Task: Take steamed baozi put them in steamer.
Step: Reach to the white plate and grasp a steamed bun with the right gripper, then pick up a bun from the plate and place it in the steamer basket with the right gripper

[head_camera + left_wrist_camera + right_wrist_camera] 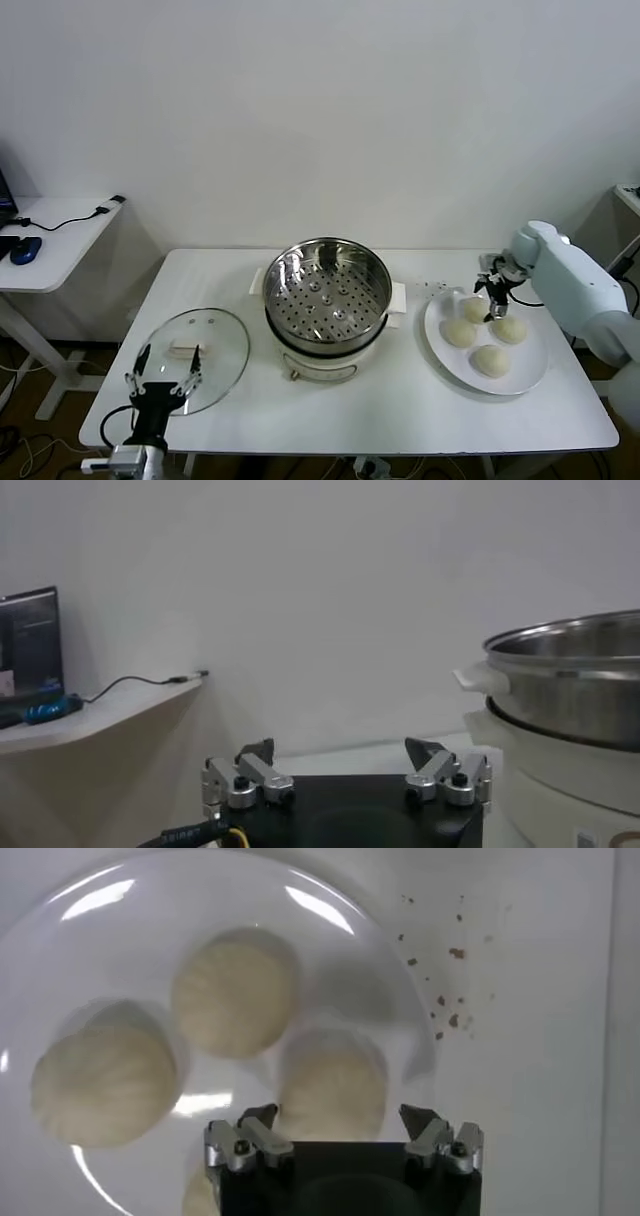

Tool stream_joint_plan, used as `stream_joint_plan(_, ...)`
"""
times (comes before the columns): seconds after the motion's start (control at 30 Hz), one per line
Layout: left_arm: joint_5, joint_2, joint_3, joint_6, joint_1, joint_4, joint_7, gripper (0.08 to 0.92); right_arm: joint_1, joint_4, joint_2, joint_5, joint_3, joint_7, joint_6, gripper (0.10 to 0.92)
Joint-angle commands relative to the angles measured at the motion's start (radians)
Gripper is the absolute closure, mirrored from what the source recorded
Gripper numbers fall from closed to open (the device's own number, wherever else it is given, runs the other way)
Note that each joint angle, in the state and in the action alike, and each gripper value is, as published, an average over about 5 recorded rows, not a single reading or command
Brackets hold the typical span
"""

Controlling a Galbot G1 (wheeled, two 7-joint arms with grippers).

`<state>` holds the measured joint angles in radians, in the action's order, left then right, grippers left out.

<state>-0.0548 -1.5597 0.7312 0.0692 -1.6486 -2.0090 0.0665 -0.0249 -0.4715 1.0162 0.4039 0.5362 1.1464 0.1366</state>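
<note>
Right pincer [494,296] spread above plate [530,375], over rearmost of four steamed baozi [473,308].
Steamer [328,290] mid-desk [400,410], uncovered, apart from plate; glass lid [225,345] flat beside it; left pincer [163,372] spread, idle over lid; crumbs [448,983] near plate.

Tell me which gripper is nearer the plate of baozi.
Right. The right gripper hangs open directly over the plate, above the rear baozi. The left gripper sits open across the table, over the glass lid.
</note>
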Motion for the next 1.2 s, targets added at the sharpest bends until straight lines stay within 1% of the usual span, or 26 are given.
stream_joint_plan(0.03, 0.0, 0.0, 0.004, 0.0, -0.004, 0.003, -0.003, 0.177, 0.004, 0.084, 0.067, 0.095, -0.07, -0.003, 0.018, 0.203)
stream_joint_plan(0.17, -0.001, -0.001, 0.003, -0.001, -0.005, 0.002, -0.004, 0.177, 0.004, 0.089, 0.067, 0.103, -0.072, 0.009, 0.019, 0.206)
stream_joint_plan(0.23, -0.001, -0.001, 0.003, -0.001, -0.006, 0.002, -0.005, 0.177, 0.006, 0.093, 0.067, 0.105, -0.075, 0.01, 0.019, 0.221)
stream_joint_plan(0.7, -0.003, -0.003, 0.001, -0.001, -0.013, -0.001, -0.007, 0.177, 0.003, 0.111, 0.077, 0.114, -0.101, 0.021, 0.031, 0.432)
stream_joint_plan(0.83, -0.002, -0.003, 0.002, -0.001, -0.016, -0.001, -0.007, 0.177, -0.008, 0.091, 0.062, 0.1, -0.093, 0.033, 0.046, 0.461)
stream_joint_plan(0.9, -0.001, -0.003, 0.003, 0.0, -0.019, -0.001, -0.007, 0.177, -0.026, 0.06, 0.043, 0.068, -0.064, 0.043, 0.056, 0.464)
stream_joint_plan(0.97, 0.0, -0.002, 0.004, 0.0, -0.022, -0.002, -0.007, 0.177, -0.063, 0.01, 0.013, 0.002, 0.002, 0.057, 0.065, 0.465)
stream_joint_plan(1.1, 0.001, 0.0, 0.005, 0.002, -0.029, -0.004, -0.006, 0.177, -0.2, -0.134, -0.055, -0.154, 0.235, 0.089, 0.086, 0.461)
stream_joint_plan(1.2, 0.001, 0.001, 0.005, 0.003, -0.033, -0.006, -0.005, 0.177, -0.338, -0.241, -0.076, -0.208, 0.389, 0.11, 0.156, 0.457)
